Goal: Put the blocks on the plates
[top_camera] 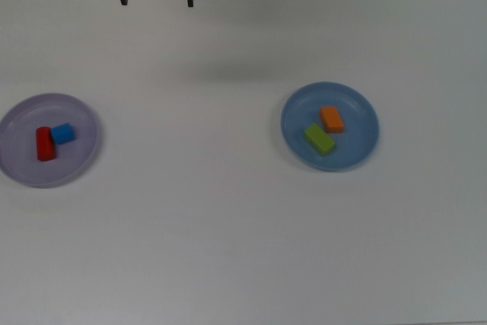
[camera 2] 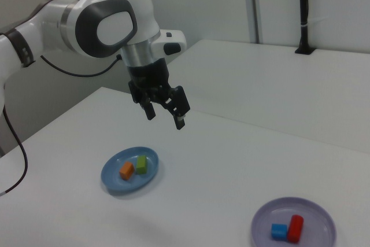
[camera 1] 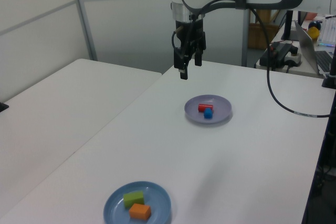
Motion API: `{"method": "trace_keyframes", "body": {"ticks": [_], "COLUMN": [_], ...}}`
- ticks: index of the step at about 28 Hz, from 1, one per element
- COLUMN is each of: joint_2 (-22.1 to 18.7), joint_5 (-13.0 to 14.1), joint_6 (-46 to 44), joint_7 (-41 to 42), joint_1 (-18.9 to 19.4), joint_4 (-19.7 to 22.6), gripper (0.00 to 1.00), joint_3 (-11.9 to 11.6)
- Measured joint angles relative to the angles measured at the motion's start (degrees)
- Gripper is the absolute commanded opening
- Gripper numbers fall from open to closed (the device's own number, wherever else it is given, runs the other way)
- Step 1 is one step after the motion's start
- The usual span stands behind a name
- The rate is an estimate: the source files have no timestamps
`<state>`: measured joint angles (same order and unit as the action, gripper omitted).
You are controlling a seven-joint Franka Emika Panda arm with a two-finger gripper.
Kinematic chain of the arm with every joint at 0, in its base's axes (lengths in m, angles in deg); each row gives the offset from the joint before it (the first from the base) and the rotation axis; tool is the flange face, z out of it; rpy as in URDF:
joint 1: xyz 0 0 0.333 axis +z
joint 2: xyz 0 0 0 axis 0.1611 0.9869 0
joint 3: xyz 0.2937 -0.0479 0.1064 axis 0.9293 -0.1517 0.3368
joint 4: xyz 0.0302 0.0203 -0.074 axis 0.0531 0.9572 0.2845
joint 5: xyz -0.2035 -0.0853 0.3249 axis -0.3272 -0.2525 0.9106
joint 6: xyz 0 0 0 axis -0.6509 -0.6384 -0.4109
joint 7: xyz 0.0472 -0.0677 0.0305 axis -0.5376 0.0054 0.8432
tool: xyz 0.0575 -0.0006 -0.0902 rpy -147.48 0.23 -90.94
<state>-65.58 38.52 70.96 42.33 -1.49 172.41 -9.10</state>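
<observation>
Left view shows, closest, the blue plate (camera 1: 137, 205) holding the green block (camera 1: 133, 199) and orange block (camera 1: 139, 211). Farther back, the lavender plate (camera 1: 208, 109) holds the red block (camera 1: 204, 107) and blue block (camera 1: 208, 113). My gripper (camera 1: 189, 68) hangs high, fingers apart, holding nothing.

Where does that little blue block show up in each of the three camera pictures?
Top view: blue block at far left, on the lavender plate.
Left view: right of centre, same plate.
Right view: bottom right.
Shared landmark: the red block touching it.
</observation>
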Motion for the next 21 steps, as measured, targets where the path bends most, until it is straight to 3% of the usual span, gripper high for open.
{"method": "trace_keyframes", "body": {"ticks": [5,21], "joint_2": [0.0,1.4], "joint_5": [-0.3,-0.4], "joint_6": [-1.3,-1.6], "joint_7": [0.0,0.0], "joint_1": [0.2,0.4], "joint_4": [0.0,0.3], "gripper": [1.0,1.0], "joint_3": [1.2,2.0]}}
